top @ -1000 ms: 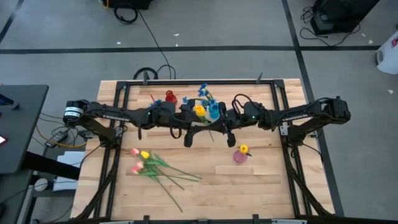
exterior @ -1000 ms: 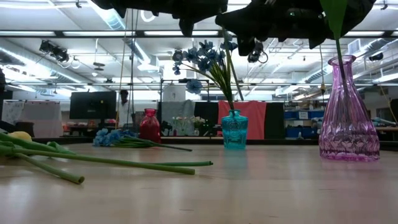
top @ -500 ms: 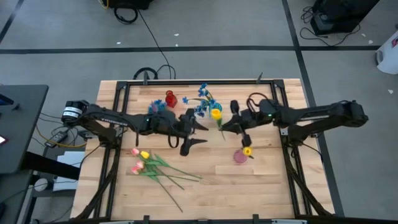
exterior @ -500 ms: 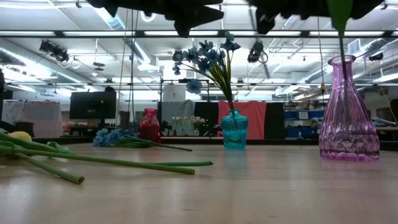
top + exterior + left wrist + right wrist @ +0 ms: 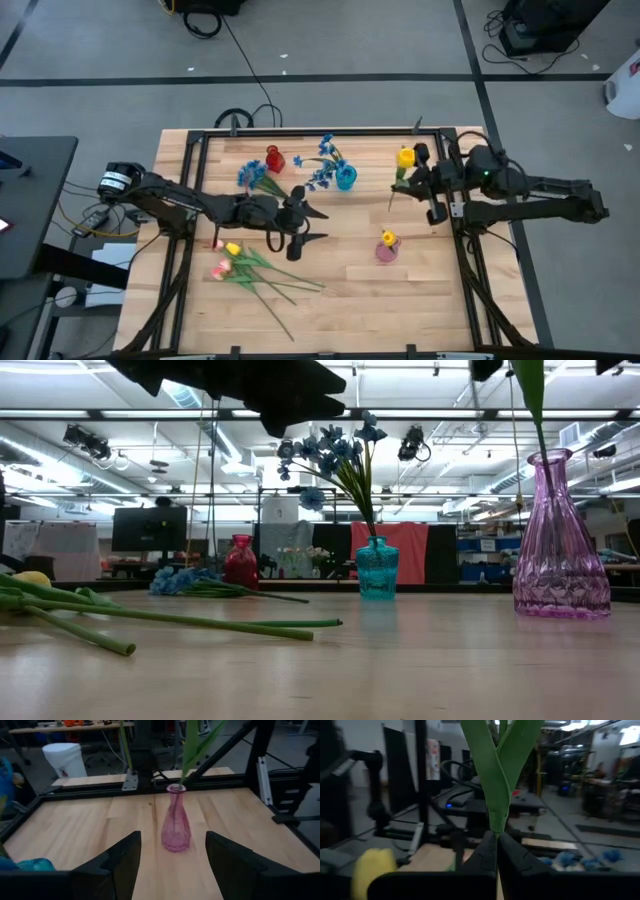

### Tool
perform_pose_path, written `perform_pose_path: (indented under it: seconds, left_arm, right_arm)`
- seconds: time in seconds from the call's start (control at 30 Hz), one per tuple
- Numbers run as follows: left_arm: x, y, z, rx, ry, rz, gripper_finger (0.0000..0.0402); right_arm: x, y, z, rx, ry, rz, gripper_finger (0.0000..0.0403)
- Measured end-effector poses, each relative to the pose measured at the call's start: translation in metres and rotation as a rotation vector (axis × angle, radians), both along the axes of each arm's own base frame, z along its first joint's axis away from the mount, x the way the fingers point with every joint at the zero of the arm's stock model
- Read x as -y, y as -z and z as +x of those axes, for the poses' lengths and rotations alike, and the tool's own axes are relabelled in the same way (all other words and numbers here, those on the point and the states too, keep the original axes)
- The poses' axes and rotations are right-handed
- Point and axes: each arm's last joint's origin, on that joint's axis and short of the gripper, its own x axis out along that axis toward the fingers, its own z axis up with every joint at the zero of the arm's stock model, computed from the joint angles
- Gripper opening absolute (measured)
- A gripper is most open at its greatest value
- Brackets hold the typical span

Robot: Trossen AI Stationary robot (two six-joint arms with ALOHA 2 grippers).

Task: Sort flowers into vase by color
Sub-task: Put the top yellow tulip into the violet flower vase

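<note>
Straight ahead of my open left gripper (image 5: 172, 865) it's bare table (image 5: 80, 827) up to the pink vase (image 5: 176, 822) (yellow tulip stem poking out the top). Blue vase (image 5: 345, 179) sits off to one side, loose tulips (image 5: 245, 265) on the other.

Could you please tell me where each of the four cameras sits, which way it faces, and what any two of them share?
High view: above, looking straight down on the table; both arms show, the left gripper open mid-table, the right gripper shut on a yellow tulip.
Low view: at table height, facing the room; the dark arms show along the top.
Left wrist view: looks past its two open fingers.
Right wrist view: looks along the held green stem.
Shared: the pink vase shows in the high, low and left wrist views.
</note>
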Motion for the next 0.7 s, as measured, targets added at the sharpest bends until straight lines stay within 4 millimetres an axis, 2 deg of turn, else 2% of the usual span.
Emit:
perform_pose_path:
  seconds: [0.37,0.53,0.7]
  left_arm:
    - [0.019,0.021,-0.012,-0.046,-0.031,-0.003,0.0229]
    - [0.022,0.025,-0.014,-0.073,-0.042,-0.006,0.0229]
    - [0.022,0.025,-0.014,-0.080,-0.049,-0.008,0.0229]
  right_arm:
    - [-0.012,0.052,-0.012,0.024,-0.106,0.124,0.0009]
    - [-0.013,0.058,-0.021,0.054,-0.107,0.129,0.0010]
    - [-0.015,0.052,-0.030,0.101,-0.158,0.159,0.0010]
